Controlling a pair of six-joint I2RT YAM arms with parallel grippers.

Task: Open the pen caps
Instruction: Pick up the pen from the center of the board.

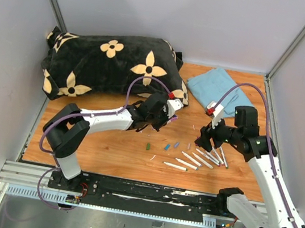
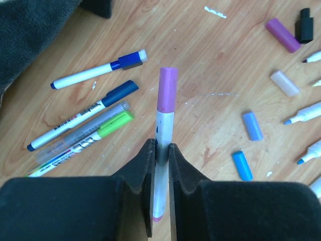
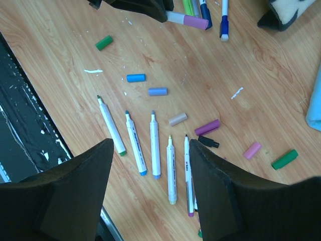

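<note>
- The left arm is folded at the elbow and stretched rightwards, so that the left gripper (image 1: 162,115) is held just in front of the right-hand corner of the cushion (image 1: 108,61).
- Its fingers are clenched on the white barrel of a pen (image 2: 163,125). The purple cap (image 2: 167,90) is seated on the pen's end and juts beyond the fingertips.
- The right arm is raised from its base and bent back inwards. The right gripper (image 3: 150,145) is hung above the table (image 1: 107,147), farther from the cushion, with its fingers spread wide and nothing between them.
- Beneath it a row of uncapped pens (image 3: 155,145) is laid side by side, and loose caps (image 3: 157,91) in green, blue, purple, pink and black are scattered on the cushion side of the row.
- A bunch of capped pens (image 2: 83,116) is gathered close to the cushion's front edge.
- A broad stretch of wood is left open in front of the cushion's left half, bounded at the near edge by a black rail (image 1: 146,192).
- The wooden top is enclosed by pale wall panels, and a blue cloth (image 1: 222,87) is spread just right of the cushion.
</note>
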